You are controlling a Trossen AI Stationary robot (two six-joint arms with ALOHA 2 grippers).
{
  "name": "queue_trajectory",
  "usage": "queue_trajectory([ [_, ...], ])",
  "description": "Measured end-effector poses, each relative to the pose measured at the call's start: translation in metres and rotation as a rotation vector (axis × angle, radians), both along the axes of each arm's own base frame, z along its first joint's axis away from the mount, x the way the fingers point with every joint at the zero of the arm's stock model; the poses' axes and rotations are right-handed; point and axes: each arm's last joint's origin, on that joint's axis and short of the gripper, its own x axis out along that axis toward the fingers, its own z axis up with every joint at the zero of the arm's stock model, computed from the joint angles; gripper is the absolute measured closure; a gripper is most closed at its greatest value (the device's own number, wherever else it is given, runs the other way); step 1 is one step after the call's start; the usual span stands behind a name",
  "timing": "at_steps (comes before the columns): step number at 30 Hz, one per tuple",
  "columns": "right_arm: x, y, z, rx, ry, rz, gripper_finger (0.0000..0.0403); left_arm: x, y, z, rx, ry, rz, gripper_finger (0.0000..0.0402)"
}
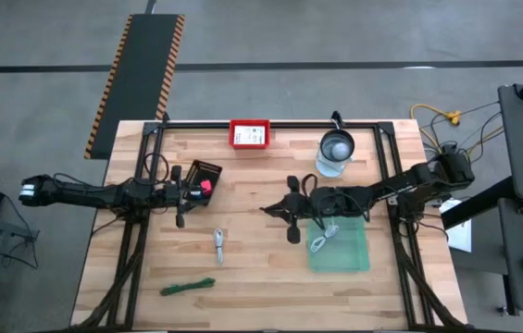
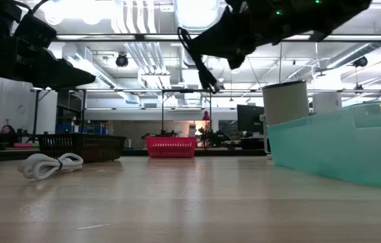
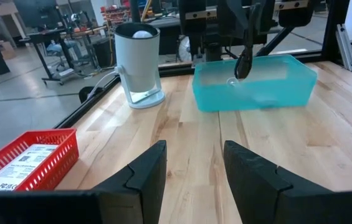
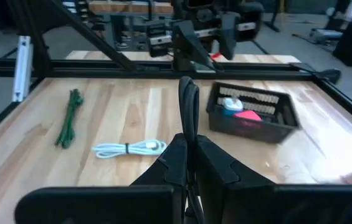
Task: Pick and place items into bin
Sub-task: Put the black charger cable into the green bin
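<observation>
My right gripper (image 1: 268, 211) hangs above the table's middle, left of the teal bin (image 1: 340, 248), shut on a bundled black cable (image 4: 188, 102). In the low view the cable (image 2: 200, 67) slants down below that gripper. My left gripper (image 3: 191, 168) is open and empty, hovering by the black basket (image 1: 204, 174). A white coiled cable (image 1: 219, 245) and a green tie (image 1: 187, 287) lie flat on the wood. Another white cable (image 1: 321, 242) lies in the bin. A pink item (image 4: 245, 116) sits in the black basket. A white printed card (image 3: 23, 163) lies in the red basket (image 1: 250, 135). My right gripper pinches the bundled black cable between its two fingers (image 4: 216, 165). The cable is lifted clear of the table. One end (image 4: 187, 84) sticks out past the fingertips. Which part of the cable lies between the fingers is hidden by the fingers themselves.
A white cylinder with a metal top (image 1: 335, 153) stands near the far edge, right of the red basket. Black frame rails (image 1: 270, 123) run along the far edge and both sides. Bare wood lies between the two grippers and along the near edge.
</observation>
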Motion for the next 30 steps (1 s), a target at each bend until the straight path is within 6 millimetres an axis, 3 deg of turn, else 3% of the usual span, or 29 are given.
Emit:
queue_trajectory([
  [11, -0.034, 0.013, 0.000, 0.022, 0.003, -0.045, 0.0392, 0.000, 0.000, 0.000, 0.000, 0.000, 0.000, 0.0258],
  [30, -0.088, 0.009, -0.001, 0.039, 0.136, -0.084, 0.0392, 0.000, 0.000, 0.000, 0.000, 0.001, 0.000, 0.0258],
])
